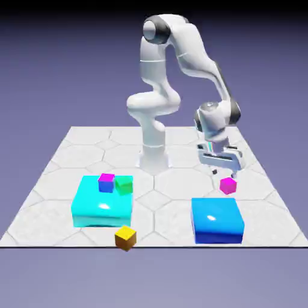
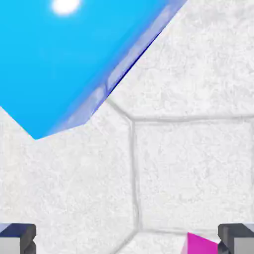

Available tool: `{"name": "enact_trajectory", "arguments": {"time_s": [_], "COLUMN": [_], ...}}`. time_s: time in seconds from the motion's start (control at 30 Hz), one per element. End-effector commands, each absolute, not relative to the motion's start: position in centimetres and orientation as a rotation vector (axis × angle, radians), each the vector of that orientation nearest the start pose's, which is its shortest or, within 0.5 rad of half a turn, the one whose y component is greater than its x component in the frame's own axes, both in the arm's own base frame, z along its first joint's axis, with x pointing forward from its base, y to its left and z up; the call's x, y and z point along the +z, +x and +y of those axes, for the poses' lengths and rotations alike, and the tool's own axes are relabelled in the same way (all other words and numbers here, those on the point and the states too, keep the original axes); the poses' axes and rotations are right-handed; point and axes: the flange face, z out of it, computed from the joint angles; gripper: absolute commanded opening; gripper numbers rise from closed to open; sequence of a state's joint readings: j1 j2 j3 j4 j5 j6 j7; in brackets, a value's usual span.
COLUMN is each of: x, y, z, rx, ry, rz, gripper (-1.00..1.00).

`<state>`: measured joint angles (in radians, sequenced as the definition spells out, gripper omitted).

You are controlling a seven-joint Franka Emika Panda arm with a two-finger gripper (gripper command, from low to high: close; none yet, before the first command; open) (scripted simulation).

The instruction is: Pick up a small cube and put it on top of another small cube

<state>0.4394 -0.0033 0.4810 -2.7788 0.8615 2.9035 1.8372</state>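
- Gripper hung above the pink cube, fingers pointing down at the table, jaws spread wide w/ nothing between them. Looked like a pre-grasp hover, not yet lined up to drop straight down.
- Pink cube sat on the table, just beyond the blue block on the exterior view's right, near it but apart. Free on all sides, so prob easy to pinch from above.
- Hand view: only a corner of the pink cube showed at the bottom edge, close beside one grey fingertip, not centred between the two. My guess: hand needed a small sideways shift before descending, or a finger might land on the cube.
- Blue block filled the upper left of the hand view, so it was close; a sloppy descent could clip it.
- Yellow cube, the target, sat at the table's near edge, well apart from the pink one, in front of the cyan block. Top bare, so ready to be stacked on.
- Two other small cubes, a magenta/blue one and a green one, sat touching atop the cyan block. Not part of the job, I reckoned.
- Task barely begun: nothing grasped yet.
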Motion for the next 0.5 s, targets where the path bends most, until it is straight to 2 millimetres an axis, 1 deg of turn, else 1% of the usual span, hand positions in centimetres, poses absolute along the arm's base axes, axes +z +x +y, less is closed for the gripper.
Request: {"name": "enact_trajectory", "arguments": {"time_s": [0.0,0.07,0.1,0.13,0.3,0.43,0.47], "x": [20.9,19.3,19.0,19.0,15.4,12.3,12.3], "y": [25.4,22.8,22.4,22.4,22.4,21.8,21.8], "z": [27.7,28.9,29.1,29.1,30.1,30.4,30.4], "rx": [0.367,0.438,0.448,0.448,0.467,0.449,0.449], "ry": [-1.865,-1.798,-1.788,-1.788,-1.784,-1.787,-1.787], "rz": [2.337,2.466,2.485,2.485,2.473,2.487,2.487], "gripper": [0.00,0.00,0.00,0.00,0.00,0.00,0.00]}}
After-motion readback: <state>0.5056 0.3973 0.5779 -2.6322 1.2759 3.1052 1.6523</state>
